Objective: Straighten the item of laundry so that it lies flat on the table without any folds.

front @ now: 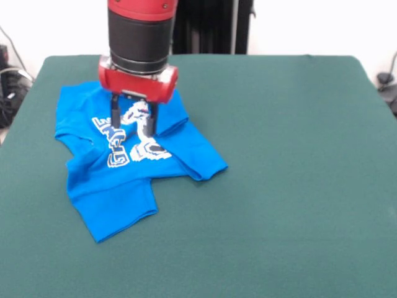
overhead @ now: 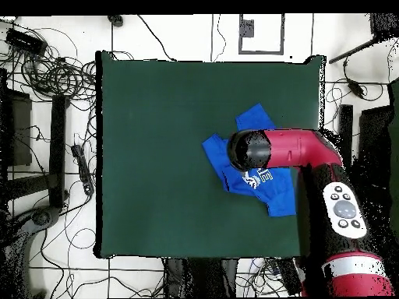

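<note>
The item of laundry (front: 118, 186), a bright blue T-shirt with white lettering, lies rumpled on the left part of the green table (front: 279, 186). Its right side is folded over in ridges and the print is partly creased. My gripper (front: 134, 129) hangs straight down over the print, open, with cloth showing between the two black fingers (front: 116, 115). Whether their tips touch or press the fabric I cannot tell. In the overhead view the red arm (overhead: 288, 149) covers the middle of the item of laundry (overhead: 253, 118), which lies close to the right edge of the table (overhead: 171, 140).
A black post (front: 211, 28) stands behind the table's far edge. Cables and stands (overhead: 47, 93) crowd the floor round the table. The table's left edge (front: 18, 118) runs close to the shirt.
</note>
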`<state>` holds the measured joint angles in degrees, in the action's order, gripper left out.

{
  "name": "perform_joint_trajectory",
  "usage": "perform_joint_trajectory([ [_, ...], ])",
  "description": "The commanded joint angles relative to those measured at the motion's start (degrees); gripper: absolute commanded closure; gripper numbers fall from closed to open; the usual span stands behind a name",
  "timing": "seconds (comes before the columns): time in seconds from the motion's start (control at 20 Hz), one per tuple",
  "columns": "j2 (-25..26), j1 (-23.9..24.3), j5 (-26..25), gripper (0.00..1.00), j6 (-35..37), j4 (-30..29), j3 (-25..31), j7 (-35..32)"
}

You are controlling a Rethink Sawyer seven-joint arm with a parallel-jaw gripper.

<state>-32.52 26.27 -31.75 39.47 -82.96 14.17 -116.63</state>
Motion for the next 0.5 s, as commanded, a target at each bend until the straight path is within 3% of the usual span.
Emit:
perform_joint_trajectory([
  [0.05, 3.0, -3.8, 1.8, 0.0, -3.7, -8.8, 0.6, -6.5],
  [0.5, 4.1, -5.4, 1.4, 0.0, -7.4, -9.7, -1.7, -8.6],
])
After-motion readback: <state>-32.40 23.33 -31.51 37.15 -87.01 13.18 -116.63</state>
